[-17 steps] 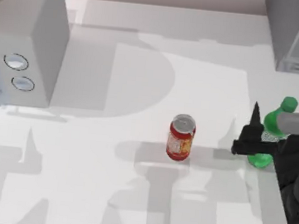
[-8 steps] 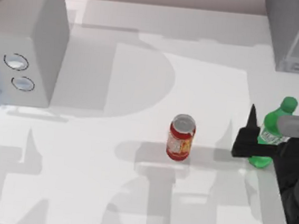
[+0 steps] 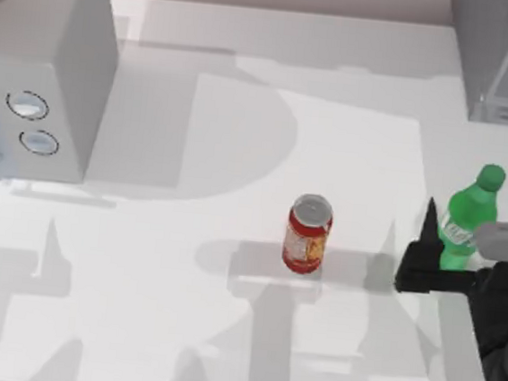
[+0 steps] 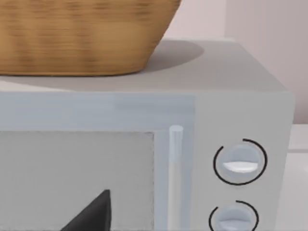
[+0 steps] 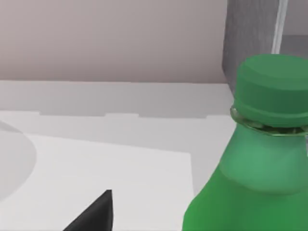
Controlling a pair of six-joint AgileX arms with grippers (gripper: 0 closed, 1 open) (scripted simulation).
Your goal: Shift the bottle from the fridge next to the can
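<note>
Since a second ago, the right gripper (image 3: 476, 239) has been drawn back from the upright bottle (image 3: 465, 226), jaws spread either side; from above, it is seen on the bench (image 3: 222, 332), well right of the can (image 3: 307, 233), with the fridge (image 3: 501, 52) far behind. Beside the microwave (image 4: 144, 159), the left arm is parked. By the right wrist, the bottle's cap (image 5: 272, 94) is shown close, so release seems under way, and a clear retreat is called for next.

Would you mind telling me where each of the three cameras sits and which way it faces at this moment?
Top view: above the table, looking down on the can, bottle, white box and fridge; left arm at the left edge, right gripper around the bottle.
Left wrist view: on the left arm, facing the white box's dials, a basket on top; one dark fingertip shows.
Right wrist view: on the right arm, facing the bottle's cap; one fingertip shows.
Shared: top and right wrist views both show bottle and fridge.
</note>
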